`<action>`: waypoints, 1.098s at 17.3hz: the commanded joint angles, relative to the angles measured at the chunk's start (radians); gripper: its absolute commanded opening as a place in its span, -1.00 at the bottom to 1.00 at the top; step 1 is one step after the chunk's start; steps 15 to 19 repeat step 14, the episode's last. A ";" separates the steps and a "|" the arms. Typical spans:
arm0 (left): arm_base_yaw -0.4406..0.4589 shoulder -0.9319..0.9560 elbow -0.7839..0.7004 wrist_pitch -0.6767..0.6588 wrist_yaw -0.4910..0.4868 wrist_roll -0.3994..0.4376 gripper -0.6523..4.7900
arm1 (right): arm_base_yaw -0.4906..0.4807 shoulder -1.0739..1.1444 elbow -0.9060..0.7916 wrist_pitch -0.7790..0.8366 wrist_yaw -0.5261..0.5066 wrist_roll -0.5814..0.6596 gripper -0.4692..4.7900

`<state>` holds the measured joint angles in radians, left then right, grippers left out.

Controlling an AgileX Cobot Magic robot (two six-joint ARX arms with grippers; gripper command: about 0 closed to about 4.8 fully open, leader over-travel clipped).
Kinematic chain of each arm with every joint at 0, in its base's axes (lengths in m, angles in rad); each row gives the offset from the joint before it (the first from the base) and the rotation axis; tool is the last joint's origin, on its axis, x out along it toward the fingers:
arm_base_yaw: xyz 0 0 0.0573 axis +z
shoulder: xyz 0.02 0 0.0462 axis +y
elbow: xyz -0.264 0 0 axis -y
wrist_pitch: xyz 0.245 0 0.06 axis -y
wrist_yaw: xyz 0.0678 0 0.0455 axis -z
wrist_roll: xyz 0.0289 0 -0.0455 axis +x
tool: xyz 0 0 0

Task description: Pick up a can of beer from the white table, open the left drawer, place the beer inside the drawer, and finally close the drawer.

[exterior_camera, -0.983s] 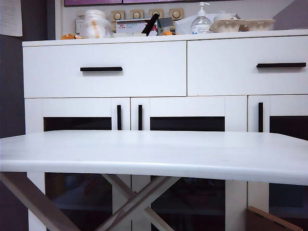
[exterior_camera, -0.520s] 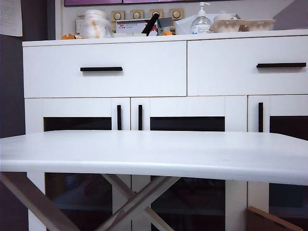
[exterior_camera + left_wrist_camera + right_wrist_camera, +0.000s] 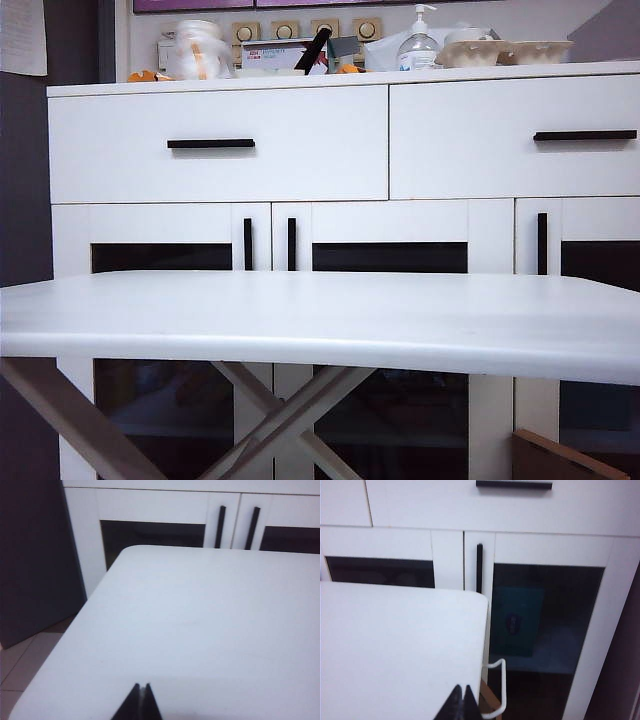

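Observation:
The can of beer is out of view in every frame. The white table (image 3: 320, 310) fills the foreground, and its top is bare wherever it shows. Behind it, the left drawer (image 3: 300, 150) is closed, its black bar handle (image 3: 210, 143) flush in front. Neither arm appears in the exterior view. In the left wrist view, my left gripper (image 3: 141, 686) is shut and empty, well above the table (image 3: 200, 620) near its left side. In the right wrist view, my right gripper (image 3: 462, 687) is also shut and empty, above the table's right corner (image 3: 395, 645).
The right drawer (image 3: 500, 150) is closed too. On the cabinet top stand a clear pump bottle (image 3: 417, 45), egg cartons (image 3: 510, 50) and other clutter. Glass-fronted doors with vertical black handles (image 3: 247, 244) sit below. A thin white wire loop (image 3: 500, 685) hangs beside the table's right corner.

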<state>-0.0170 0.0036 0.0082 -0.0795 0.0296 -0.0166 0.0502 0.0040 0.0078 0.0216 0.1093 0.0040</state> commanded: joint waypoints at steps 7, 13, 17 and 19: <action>0.000 0.000 0.001 0.006 0.000 0.001 -0.78 | 0.000 -0.001 -0.001 0.005 -0.003 0.007 -0.82; 0.000 0.000 0.001 0.006 0.000 0.001 -0.78 | 0.000 -0.001 -0.001 0.005 -0.003 0.007 -0.82; 0.000 0.000 0.001 0.006 0.000 0.001 -0.78 | 0.000 -0.001 -0.001 0.005 -0.003 0.007 -0.82; 0.000 0.000 0.001 0.006 0.000 0.001 -0.78 | 0.000 -0.001 -0.001 0.005 -0.003 0.007 -0.82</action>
